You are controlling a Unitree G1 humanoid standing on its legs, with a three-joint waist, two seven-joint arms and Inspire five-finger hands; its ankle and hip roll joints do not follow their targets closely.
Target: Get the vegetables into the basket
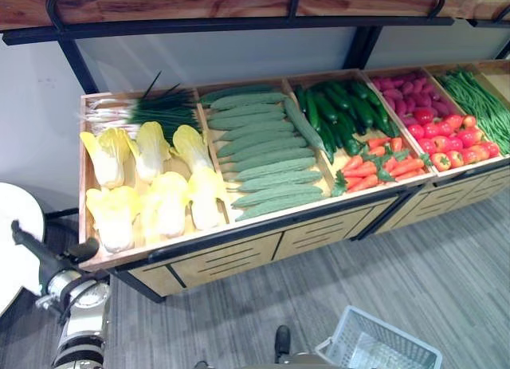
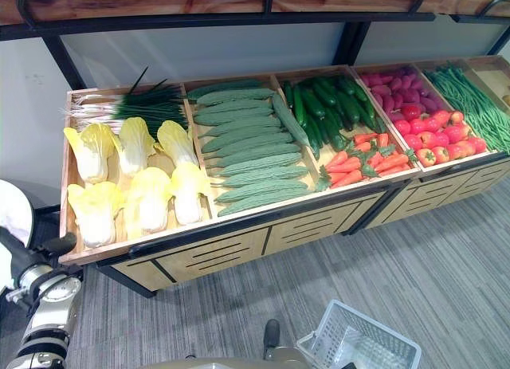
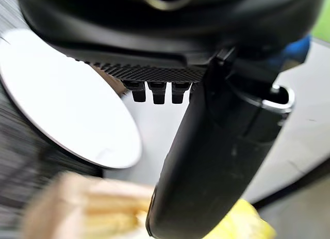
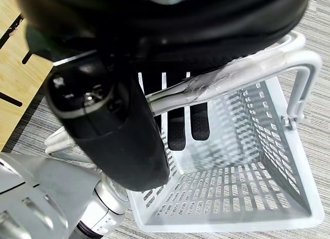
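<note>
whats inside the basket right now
No vegetables: the basket's slatted floor and walls show bare in the right wrist view. The right hand is curled round its handle, and its dark bulk covers the near corner, so that part can't be checked.

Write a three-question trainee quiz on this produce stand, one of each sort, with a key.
1. True or false: the basket already holds vegetables.
2. Which compartment lies nearest the left hand?
A. green beans
B. cabbages
C. tomatoes
3. Fill in: the right hand is curled round the basket's ____.

Key:
1. False; the basket is empty.
2. B; the cabbages fill the stand's left end, beside that hand. The tomatoes and green beans lie at the far right.
3. handle.
</note>
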